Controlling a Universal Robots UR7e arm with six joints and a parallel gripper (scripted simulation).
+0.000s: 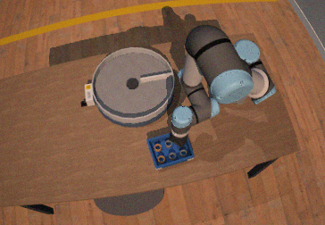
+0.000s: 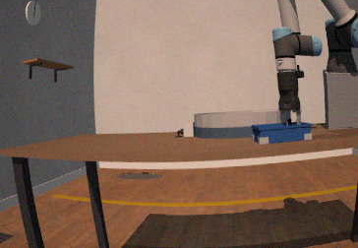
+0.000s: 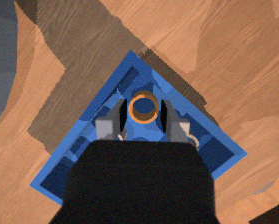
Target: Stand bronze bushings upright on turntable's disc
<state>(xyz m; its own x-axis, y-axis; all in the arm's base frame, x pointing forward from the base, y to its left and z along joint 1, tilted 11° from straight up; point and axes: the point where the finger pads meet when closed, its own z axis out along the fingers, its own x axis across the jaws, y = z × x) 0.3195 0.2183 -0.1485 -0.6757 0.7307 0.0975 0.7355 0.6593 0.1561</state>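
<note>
Between the open pincer's fingertips [image 1: 179, 144] [image 2: 293, 120], nothing gripped: bronze bushing [image 3: 143, 122], upright in blue crate [image 1: 157, 165] [image 2: 282, 135] [image 3: 103, 94], toward twelve o'clock in wrist view. Bore axis seems along the approach; likely straight down, then close across its sides.

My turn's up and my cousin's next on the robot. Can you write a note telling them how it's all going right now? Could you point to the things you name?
Gripper [image 2: 293, 121] [image 3: 144, 109]: open, fingers either side of a bronze bushing [image 3: 143, 122], not squeezing it.
Crate [image 1: 175, 162] [image 2: 282, 135] [image 3: 86, 118]: on the table, with bushings inside, some orange-looking, some greyer.
Turntable disc [image 1: 116, 74]: no bushings seen on it.
Done: no bushing delivered.
Left: stand every bronze one upright on the disc, off the hub [image 1: 132, 83]; leave steel ones; let go, move clear.
</note>
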